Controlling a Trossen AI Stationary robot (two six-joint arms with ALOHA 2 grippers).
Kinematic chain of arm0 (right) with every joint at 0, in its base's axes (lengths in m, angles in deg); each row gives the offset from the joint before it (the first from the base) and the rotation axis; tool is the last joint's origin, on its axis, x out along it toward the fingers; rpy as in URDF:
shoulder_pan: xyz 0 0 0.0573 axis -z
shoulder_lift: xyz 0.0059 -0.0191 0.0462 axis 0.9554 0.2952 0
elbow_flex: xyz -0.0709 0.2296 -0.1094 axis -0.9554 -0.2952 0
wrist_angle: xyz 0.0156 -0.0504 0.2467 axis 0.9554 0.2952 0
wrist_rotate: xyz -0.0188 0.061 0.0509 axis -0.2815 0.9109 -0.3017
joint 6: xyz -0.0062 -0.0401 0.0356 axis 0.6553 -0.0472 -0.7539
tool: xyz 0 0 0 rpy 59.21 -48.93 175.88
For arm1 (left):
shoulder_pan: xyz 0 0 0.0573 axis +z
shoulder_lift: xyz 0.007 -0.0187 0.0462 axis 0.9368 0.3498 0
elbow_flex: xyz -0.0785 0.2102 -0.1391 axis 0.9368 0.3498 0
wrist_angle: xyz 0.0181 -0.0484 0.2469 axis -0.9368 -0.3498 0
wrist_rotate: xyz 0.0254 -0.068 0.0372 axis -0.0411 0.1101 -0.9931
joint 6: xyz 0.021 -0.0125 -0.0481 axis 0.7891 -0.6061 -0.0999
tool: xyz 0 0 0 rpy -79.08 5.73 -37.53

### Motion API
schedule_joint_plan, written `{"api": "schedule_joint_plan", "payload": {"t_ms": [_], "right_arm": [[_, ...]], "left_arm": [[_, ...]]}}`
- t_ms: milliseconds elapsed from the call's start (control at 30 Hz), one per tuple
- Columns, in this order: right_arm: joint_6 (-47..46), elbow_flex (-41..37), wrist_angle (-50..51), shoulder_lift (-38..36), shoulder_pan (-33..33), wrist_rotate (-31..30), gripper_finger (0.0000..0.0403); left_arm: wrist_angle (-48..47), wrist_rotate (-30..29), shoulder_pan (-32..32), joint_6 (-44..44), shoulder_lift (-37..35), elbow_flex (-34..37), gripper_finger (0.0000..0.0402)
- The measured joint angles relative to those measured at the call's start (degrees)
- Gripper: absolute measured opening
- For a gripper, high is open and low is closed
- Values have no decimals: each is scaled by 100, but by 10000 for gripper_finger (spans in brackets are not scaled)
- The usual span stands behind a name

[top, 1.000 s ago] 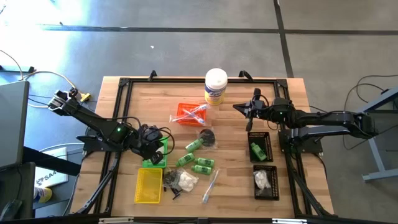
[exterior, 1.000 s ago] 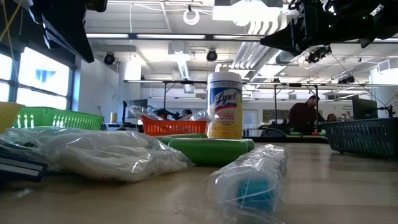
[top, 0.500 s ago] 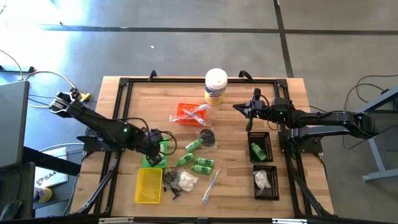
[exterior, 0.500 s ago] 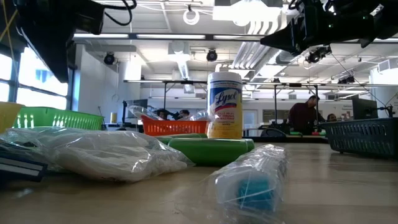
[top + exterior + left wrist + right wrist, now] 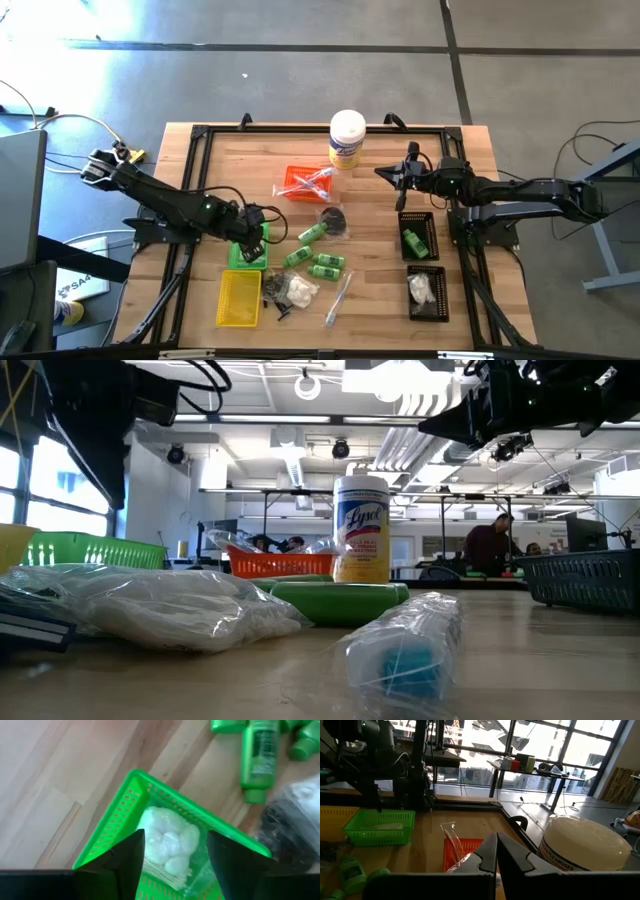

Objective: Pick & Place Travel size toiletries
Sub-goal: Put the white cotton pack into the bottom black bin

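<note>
My left gripper (image 5: 172, 855) stands wide, directly above the bagged white fluffy bits (image 5: 167, 842) lying in the green tray (image 5: 117, 820). Only my wrist view shows this bag; from overhead my arm hides it. My right gripper (image 5: 496, 851) is closed, empty.

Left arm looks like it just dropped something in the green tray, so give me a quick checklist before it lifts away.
1. Left gripper fingers apart over the green tray: ok.
2. White fluffy bag lying inside that tray: ok.
3. Bag free of both fingers: cannot tell.
4. Right gripper parked clear, beside the white canister: ok.
5. Green bottles left on the table for later picks: ok.
</note>
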Motion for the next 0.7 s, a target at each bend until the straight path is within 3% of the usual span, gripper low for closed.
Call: {"api": "schedule_joint_plan", "payload": {"t_ms": [233, 400, 700], "right_arm": [[4, 0, 0, -2, 0, 4, 5], [4, 0, 0, -2, 0, -2, 5], [-9, -2, -51, -2, 0, -1, 5]], "left_arm": [[-106, 416, -128, -289, 453, 94, 213], [424, 777, -113, -340, 956, 391, 210], [616, 961, -110, -401, 1317, 454, 207]]}}
